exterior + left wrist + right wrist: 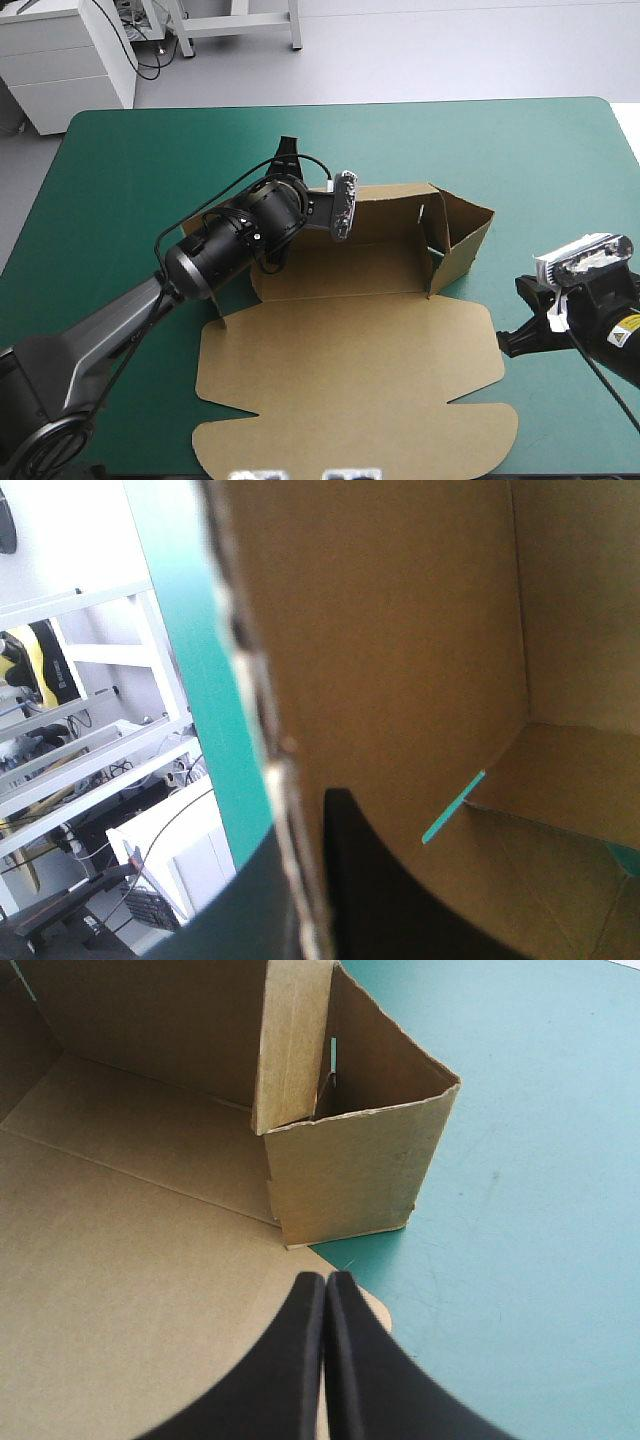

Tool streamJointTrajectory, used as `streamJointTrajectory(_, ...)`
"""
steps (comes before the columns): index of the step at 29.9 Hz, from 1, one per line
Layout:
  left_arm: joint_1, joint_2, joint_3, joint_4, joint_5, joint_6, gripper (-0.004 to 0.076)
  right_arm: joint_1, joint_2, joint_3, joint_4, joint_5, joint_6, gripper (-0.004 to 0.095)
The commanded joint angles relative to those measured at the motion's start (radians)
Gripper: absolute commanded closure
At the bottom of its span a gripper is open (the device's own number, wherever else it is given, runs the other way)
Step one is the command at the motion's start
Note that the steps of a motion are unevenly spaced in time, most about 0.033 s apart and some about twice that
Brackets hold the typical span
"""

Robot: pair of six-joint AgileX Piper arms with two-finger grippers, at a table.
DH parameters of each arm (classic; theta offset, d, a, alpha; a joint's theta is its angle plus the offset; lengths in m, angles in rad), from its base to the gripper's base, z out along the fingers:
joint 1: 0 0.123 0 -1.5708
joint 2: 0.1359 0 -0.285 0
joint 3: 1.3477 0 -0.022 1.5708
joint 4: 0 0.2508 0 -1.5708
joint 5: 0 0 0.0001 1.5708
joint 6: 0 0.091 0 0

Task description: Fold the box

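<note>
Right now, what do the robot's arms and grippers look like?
The left arm is black cylinders on a grey link, thin black cables looped alongside. The right arm is black with a yellow label. The right gripper has two broad, curved black fingers.

you're in a robotics lab, by the look of it: a work table (150, 150) on bare grey floor (420, 50), a white drawer cabinet (60, 60), trailing cables (150, 68), white equipment racks (168, 660).
</note>
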Motion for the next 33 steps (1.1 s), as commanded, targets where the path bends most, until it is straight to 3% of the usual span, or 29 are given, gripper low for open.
streamJointTrajectory(1,-0.001,-0.036,-0.021,0.004,-0.069,0.006,0.0731,-0.006,-0.001,-0.024,0.011,-0.07,-0.001,0.0927)
streamJointTrajectory(7,-0.001,-0.005,-0.017,0.002,-0.103,-0.029,0.0731,-0.006,-0.001,-0.024,0.013,-0.101,0.002,0.0927)
streamJointTrajectory(18,-0.009,0.008,0.205,0.205,-0.232,-0.351,0.0731,-0.006,-0.001,-0.024,0.002,-0.103,0.041,0.0927)
streamJointTrajectory(22,-0.017,-0.004,0.249,0.218,-0.277,-0.374,0.0731,-0.006,0.001,-0.024,0.002,-0.105,0.046,0.0927)
streamJointTrajectory(33,-0.068,-0.041,0.251,0.289,-0.265,-0.498,0.0731,-0.006,0.03,-0.024,0.013,-0.148,0.073,0.0927)
